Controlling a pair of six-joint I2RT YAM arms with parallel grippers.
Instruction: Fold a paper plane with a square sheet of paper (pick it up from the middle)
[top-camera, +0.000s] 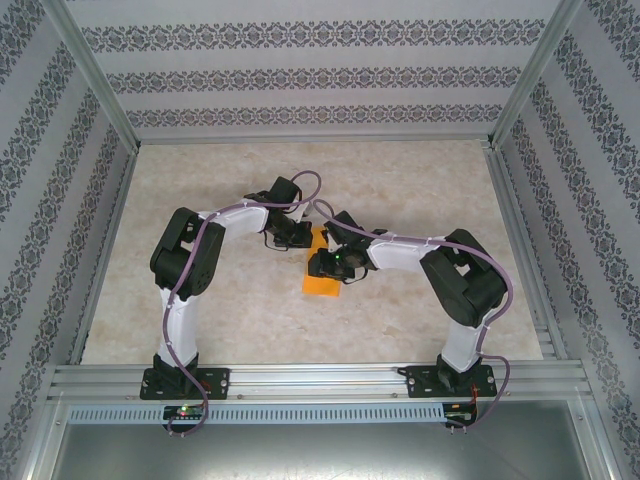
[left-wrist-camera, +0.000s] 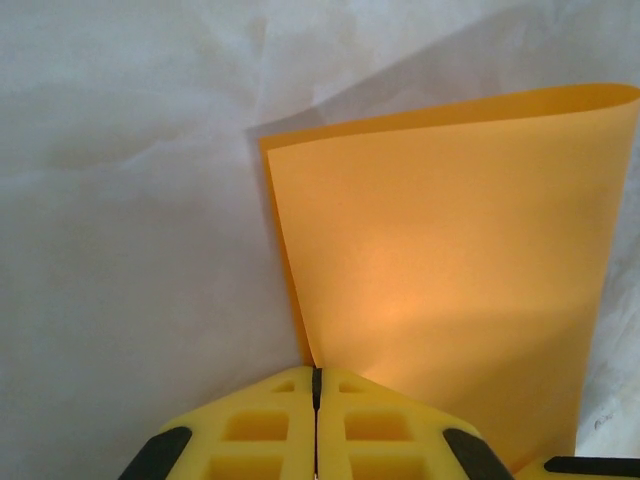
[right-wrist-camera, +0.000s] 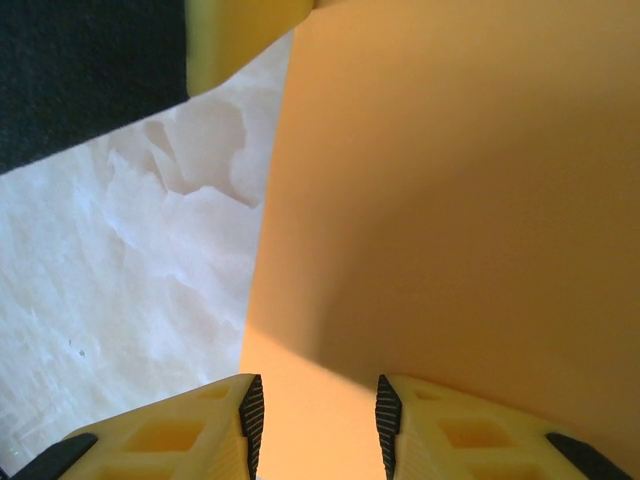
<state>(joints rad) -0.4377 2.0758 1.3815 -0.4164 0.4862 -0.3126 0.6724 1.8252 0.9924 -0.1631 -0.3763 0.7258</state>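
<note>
1. Left gripper (left-wrist-camera: 315, 388) is closed, its two yellow fingers pressed together with only a thin seam between them. One edge of the square sheet of paper (left-wrist-camera: 450, 280) runs into that seam and is pinched there.
2. Seen from the left wrist, the orange sheet is bent over on itself. A rounded fold runs along its right side, and a narrow strip of the lower layer shows past the upper layer's edge.
3. Right gripper (right-wrist-camera: 314, 405) stands partly open, with a clear gap between its ribbed yellow fingers. Orange paper lies across that gap, but whether either finger touches it cannot be told.
4. From above, both grippers meet over the sheet near the middle of the surface (top-camera: 430, 200). The left is at the sheet's far end, and the right is just beside it, over the sheet's middle.
5. The sheet's near end lies uncovered on the pale marbled surface, well apart from every edge and corner.
6. From the right wrist, a yellow finger and the black body of the left gripper sit just beside the sheet's far-left edge.
</note>
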